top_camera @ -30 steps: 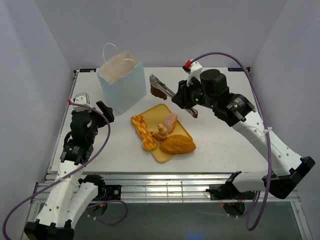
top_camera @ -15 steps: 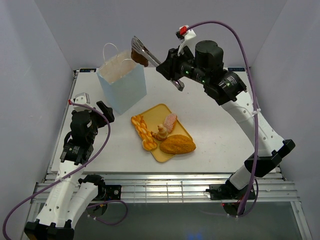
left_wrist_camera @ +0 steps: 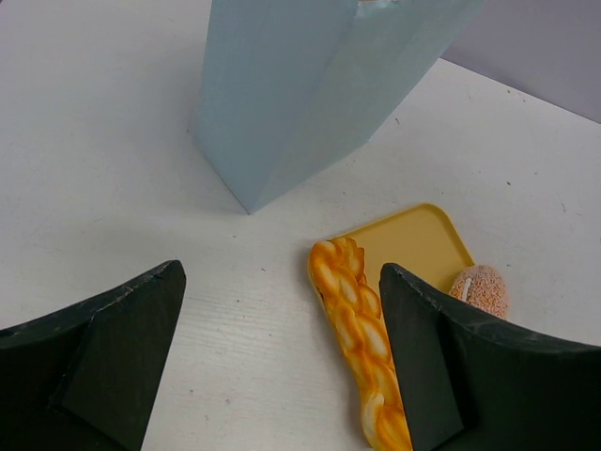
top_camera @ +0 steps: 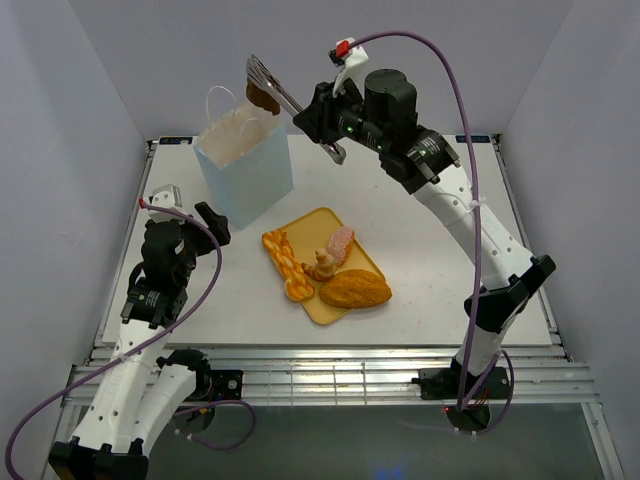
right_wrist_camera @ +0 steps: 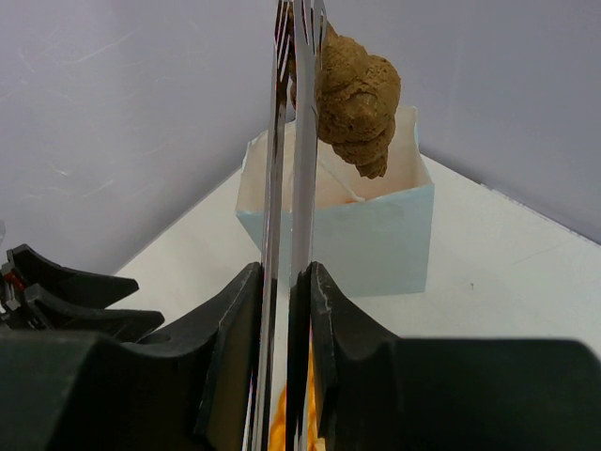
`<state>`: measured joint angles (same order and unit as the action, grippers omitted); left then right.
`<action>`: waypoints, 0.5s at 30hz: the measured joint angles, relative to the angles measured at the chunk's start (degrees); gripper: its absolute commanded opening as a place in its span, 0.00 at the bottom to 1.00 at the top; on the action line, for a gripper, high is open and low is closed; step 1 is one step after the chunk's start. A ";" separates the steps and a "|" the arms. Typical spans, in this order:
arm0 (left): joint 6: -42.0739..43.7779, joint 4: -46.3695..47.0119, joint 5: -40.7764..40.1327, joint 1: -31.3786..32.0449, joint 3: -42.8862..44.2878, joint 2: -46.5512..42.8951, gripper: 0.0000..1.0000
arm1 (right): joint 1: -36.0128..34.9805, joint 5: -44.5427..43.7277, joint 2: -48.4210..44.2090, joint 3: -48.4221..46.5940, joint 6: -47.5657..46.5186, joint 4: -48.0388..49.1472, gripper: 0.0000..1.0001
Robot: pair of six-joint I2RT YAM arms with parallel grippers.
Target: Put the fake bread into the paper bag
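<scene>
My right gripper (top_camera: 322, 116) is shut on the long metal tongs (top_camera: 283, 93), seen also in the right wrist view (right_wrist_camera: 289, 188). The tongs pinch a dark brown roll (top_camera: 262, 98) (right_wrist_camera: 355, 103) held high above the open mouth of the pale blue paper bag (top_camera: 245, 170) (right_wrist_camera: 357, 235). On the yellow tray (top_camera: 310, 228) lie an orange braid (top_camera: 283, 260) (left_wrist_camera: 362, 338), a tan bun (top_camera: 322, 266), a pinkish piece (top_camera: 341, 242) (left_wrist_camera: 479, 289) and a golden oval loaf (top_camera: 355, 290). My left gripper (top_camera: 205, 222) (left_wrist_camera: 282, 376) is open and empty, well above the table left of the braid.
White walls close in the table on the left, back and right. The bag (left_wrist_camera: 310, 103) stands at the back left of the table with its white cord handles (top_camera: 222, 97) up. The tray lies diagonally in the middle.
My right arm has lifted the tongs with the dark roll from beside the tray up and left, to above the bag's mouth. The left arm has not moved.
</scene>
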<state>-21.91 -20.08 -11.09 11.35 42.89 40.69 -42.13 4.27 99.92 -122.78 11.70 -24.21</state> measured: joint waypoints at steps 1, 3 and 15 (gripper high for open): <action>0.02 0.00 0.02 0.00 0.00 0.02 0.95 | 0.00 0.02 0.52 -0.15 -0.04 0.63 0.26; 0.00 0.00 0.04 0.00 0.00 0.02 0.95 | 0.00 0.33 1.49 -0.39 -0.13 1.92 0.26; 0.00 0.02 0.68 0.00 0.00 0.09 0.95 | 0.00 2.45 8.31 -2.32 -0.04 8.81 0.29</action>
<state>-21.91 -20.05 -10.41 11.35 42.89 40.77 -42.13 6.72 108.22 -125.10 11.66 -15.40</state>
